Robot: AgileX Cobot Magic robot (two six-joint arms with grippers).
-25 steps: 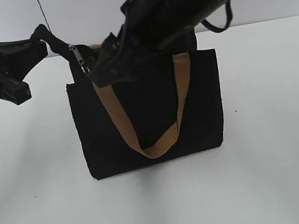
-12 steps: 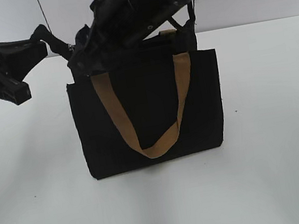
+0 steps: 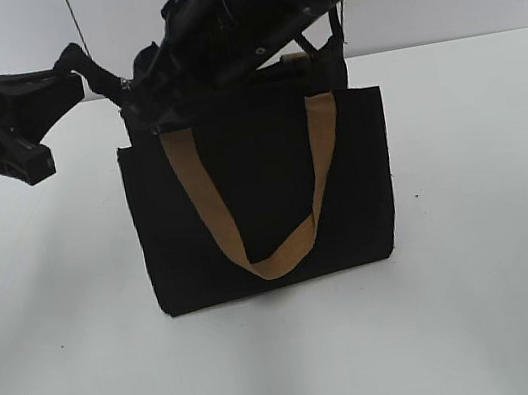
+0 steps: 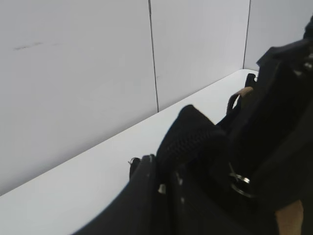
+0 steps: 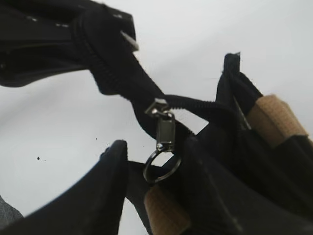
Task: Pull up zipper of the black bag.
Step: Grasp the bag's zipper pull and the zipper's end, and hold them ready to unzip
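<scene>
Standing near the white table's [image 3: 484, 302] far edge, the black bag [image 3: 266, 207] shows no readable writing. The left gripper [image 3: 80, 66] pinches the bag's top-left zip end; the right gripper's [image 5: 151, 161] jaws stand spread around the zipper [image 5: 164, 132], whose ring hangs between them.

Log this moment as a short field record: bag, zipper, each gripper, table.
bag: black bag upright on the white table, tan strap hanging down its front
zipper: silvery slider and ring pull at the left end of the bag's top
left gripper: shut on the zipper tape's end
right gripper: open, fingers either side of the ring pull
</scene>
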